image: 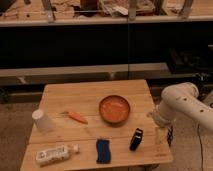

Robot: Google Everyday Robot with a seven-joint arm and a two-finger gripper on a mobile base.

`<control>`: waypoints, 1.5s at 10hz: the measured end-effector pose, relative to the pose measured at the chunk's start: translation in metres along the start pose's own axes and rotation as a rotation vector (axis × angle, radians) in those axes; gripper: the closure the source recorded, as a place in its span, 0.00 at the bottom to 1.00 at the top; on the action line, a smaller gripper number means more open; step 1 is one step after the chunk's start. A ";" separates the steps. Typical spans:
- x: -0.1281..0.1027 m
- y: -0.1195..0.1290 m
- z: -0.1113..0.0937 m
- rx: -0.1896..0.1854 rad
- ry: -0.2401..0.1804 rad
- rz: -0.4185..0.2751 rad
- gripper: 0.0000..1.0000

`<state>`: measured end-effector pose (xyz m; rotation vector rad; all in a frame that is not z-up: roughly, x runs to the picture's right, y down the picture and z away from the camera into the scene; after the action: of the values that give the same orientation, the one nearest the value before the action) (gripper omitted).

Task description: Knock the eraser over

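On the far left of the wooden table (85, 95) a white cup (41, 120) stands upright. In front of it, near the table's front edge, a pale bottle (52, 154) lies on its side. A little further along there's a small orange carrot-like piece (76, 117) lying flat, and then a flat blue pad (103, 150) with a wavy edge at the front. Behind the pad, toward the middle, sits the orange bowl (114, 109). The eraser (136, 139) comes next: a small black block standing on end with a slight lean. It is in front of the bowl and a little to its right, apart from it and close to the front edge. Just to the right of the eraser, at the table's right edge, the gripper (161, 136) hangs well above the table from the white arm (182, 102), near the block but, as far as I can see, not touching it. Whether the gripper is spread or pressed together I cannot tell from here. To my eye this is the approach step: the block is upright and nothing has tipped it yet. The next move looks like lowering, then a short sideways sweep leftward at about the block's upper half, kept clear of the bowl and the pad.
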<state>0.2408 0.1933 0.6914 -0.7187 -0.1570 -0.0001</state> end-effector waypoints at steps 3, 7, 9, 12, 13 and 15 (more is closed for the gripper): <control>-0.002 0.003 0.001 -0.015 -0.012 -0.002 0.20; -0.005 0.008 0.001 -0.032 -0.030 -0.005 0.20; -0.007 0.011 0.001 -0.040 -0.038 -0.005 0.20; -0.010 0.016 0.001 -0.056 -0.050 -0.006 0.20; -0.011 0.017 0.001 -0.058 -0.054 -0.007 0.20; -0.013 0.019 0.001 -0.064 -0.060 -0.006 0.20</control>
<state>0.2290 0.2073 0.6782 -0.7825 -0.2174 0.0104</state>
